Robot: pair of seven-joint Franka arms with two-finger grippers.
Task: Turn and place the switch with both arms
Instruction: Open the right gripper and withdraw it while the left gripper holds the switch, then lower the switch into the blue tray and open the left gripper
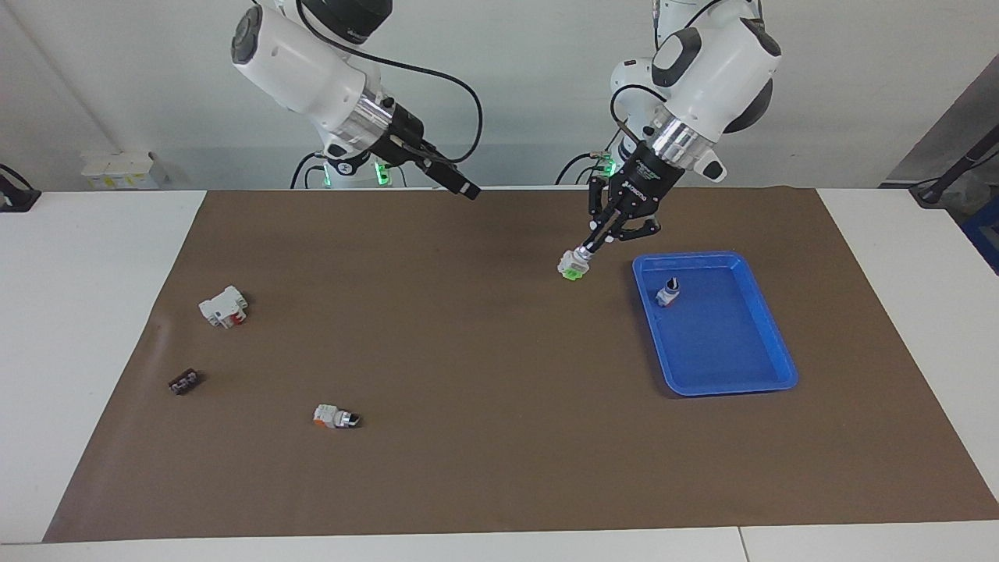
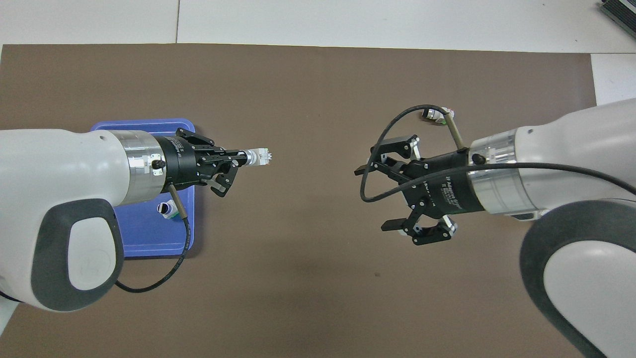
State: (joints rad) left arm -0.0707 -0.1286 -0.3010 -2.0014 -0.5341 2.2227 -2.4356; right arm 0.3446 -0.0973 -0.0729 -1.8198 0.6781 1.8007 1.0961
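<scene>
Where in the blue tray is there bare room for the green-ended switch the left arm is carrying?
The tray holds a single switch, near the corner nearest the robots. All the rest of its floor is bare. The left end effector holds the green-ended switch over the mat beside the tray. The right end effector is moving, open.

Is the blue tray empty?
No. The blue tray holds one small switch, standing near the end closest to the robots.
</scene>
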